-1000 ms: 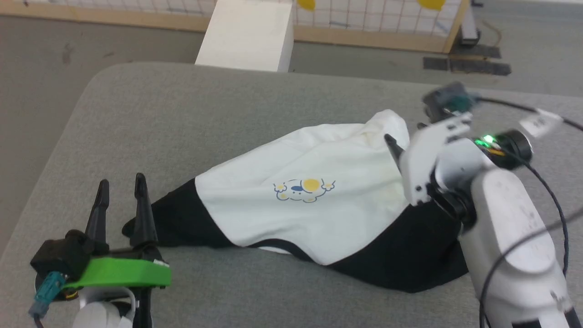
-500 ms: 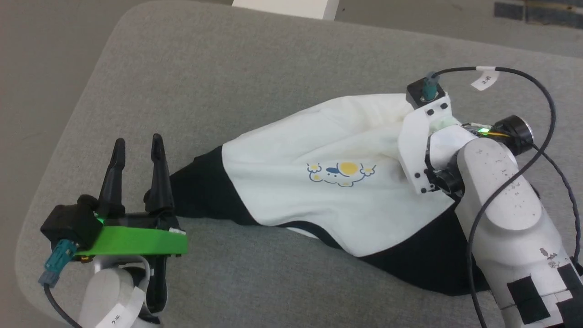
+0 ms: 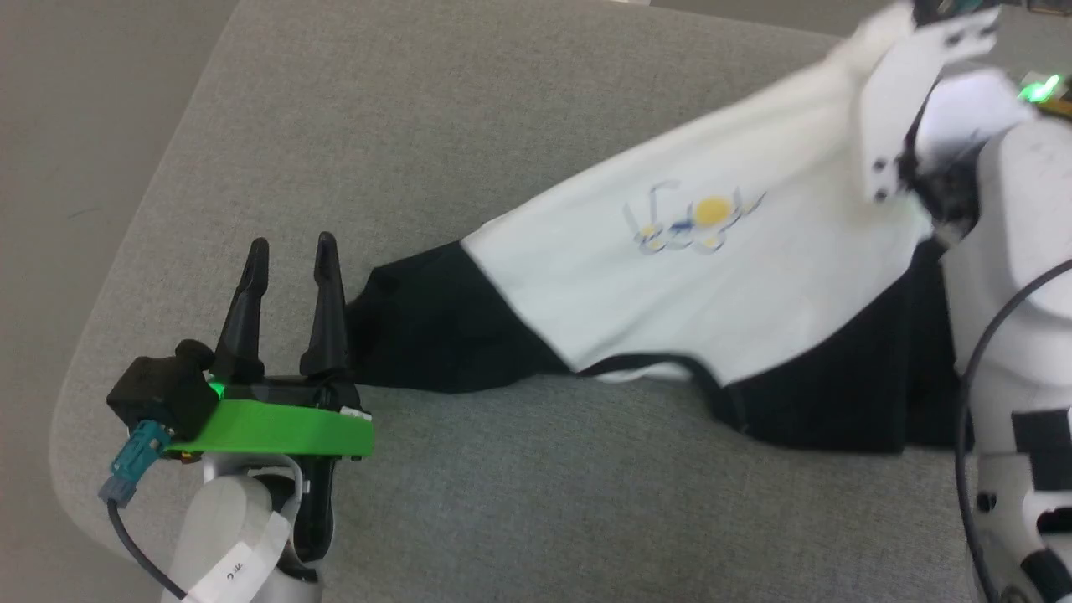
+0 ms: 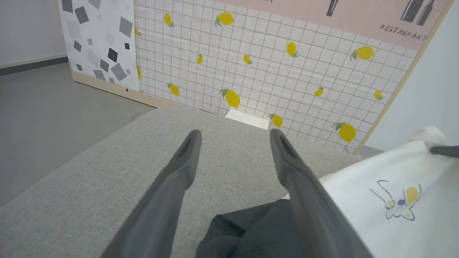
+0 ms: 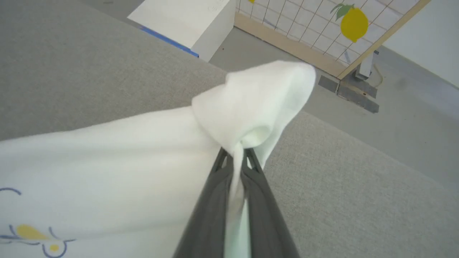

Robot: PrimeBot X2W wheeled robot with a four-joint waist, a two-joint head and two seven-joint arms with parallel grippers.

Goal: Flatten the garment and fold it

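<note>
**While the right gripper pinches a white corner, the garment spans the grey pad**

Where the wide grey padded surface (image 3: 502,486) stretches out, the garment (image 3: 754,276) lies slantwise across it, from near the robot's left to its far right. The right end is raised off the pad, bunched into a white peak. The right gripper (image 5: 235,154) is clamped tight on that peak, with a thin fold of white cloth squeezed between its two dark fingers. The left gripper (image 3: 291,243) hovers with its jaws spread wide and nothing between them. A black sleeve (image 3: 435,318) ends just beside its inner finger; whether they touch cannot be told. The small blue-and-yellow cartoon print (image 3: 691,222) faces up on the white chest, blurred.
</note>
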